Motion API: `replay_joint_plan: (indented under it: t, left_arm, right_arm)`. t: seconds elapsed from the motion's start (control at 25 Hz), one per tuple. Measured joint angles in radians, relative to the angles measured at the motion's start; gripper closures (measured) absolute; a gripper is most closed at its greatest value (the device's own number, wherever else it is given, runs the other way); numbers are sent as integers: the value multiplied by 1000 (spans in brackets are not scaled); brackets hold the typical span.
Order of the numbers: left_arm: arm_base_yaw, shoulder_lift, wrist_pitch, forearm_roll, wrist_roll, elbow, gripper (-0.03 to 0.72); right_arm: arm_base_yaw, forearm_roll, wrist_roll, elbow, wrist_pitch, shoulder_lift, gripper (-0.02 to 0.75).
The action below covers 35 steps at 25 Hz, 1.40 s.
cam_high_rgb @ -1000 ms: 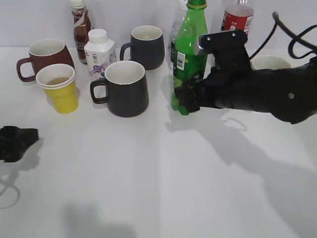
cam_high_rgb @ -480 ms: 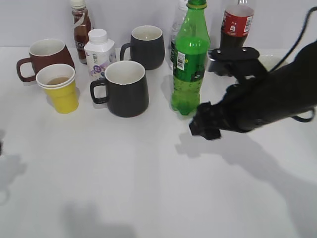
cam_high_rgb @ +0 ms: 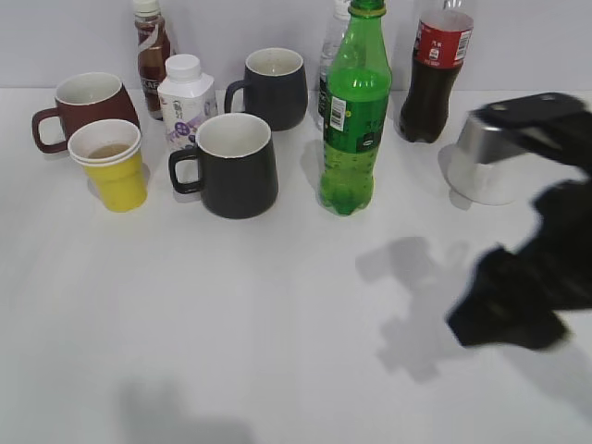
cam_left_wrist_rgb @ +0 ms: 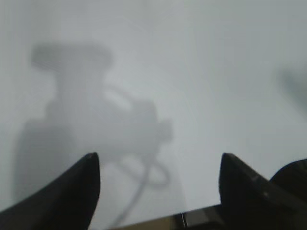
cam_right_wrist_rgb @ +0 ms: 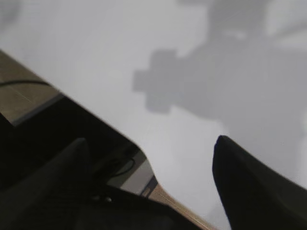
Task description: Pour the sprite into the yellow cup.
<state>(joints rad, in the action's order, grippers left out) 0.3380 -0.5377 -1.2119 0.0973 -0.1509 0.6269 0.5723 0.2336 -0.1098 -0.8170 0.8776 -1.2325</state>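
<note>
The sprite (cam_high_rgb: 353, 120), a tall green bottle with a green cap, stands upright at the middle back of the white table. The yellow cup (cam_high_rgb: 112, 166) stands at the left with brownish liquid inside. My right gripper (cam_high_rgb: 507, 310) is a blurred dark shape at the right, well away from the bottle; in the right wrist view its jaws (cam_right_wrist_rgb: 153, 163) are apart over bare table. My left gripper is out of the exterior view; in the left wrist view its jaws (cam_left_wrist_rgb: 158, 167) are apart with only table between them.
Two dark mugs (cam_high_rgb: 231, 164) (cam_high_rgb: 273, 87), a brown-red mug (cam_high_rgb: 81, 104), a small white bottle (cam_high_rgb: 185, 100), a brown drink bottle (cam_high_rgb: 151, 51), a cola bottle (cam_high_rgb: 437, 72), a clear bottle (cam_high_rgb: 331, 55) and a white mug (cam_high_rgb: 490, 157) stand along the back. The table's near edge (cam_right_wrist_rgb: 144, 158) shows below the right gripper.
My right gripper let go of the sprite and drew back to the right and toward the front. The bottle stays upright. My left gripper left the exterior view.
</note>
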Motion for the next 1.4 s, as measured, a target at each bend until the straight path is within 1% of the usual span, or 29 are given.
replay_joint_plan:
  t: [0.2, 0.32, 0.48, 0.72, 0.88, 1.12, 1.4]
  left_arm:
    - [0, 226, -5, -8, 120, 0, 100]
    - [0, 318, -7, -25, 157, 1, 101]
    - [0, 373, -9, -41, 189, -2, 102]
    - [0, 377, 126, -45, 196, -86, 102]
    - [0, 377, 139, -45, 199, -104, 108]
    - [0, 377, 141, -45, 201, -104, 136]
    - [0, 376, 142, -43, 201, -105, 157]
  right_arm:
    - [0, -5, -9, 100, 105, 212, 146]
    - [0, -35, 3, 179, 156, 371, 146]
    - [0, -90, 52, 230, 170, 629, 146]
    - [0, -203, 64, 247, 171, 924, 146]
    - [0, -204, 75, 247, 176, 1008, 146]
    - [0, -206, 83, 313, 177, 1015, 147]
    - [0, -214, 96, 316, 169, 1015, 148]
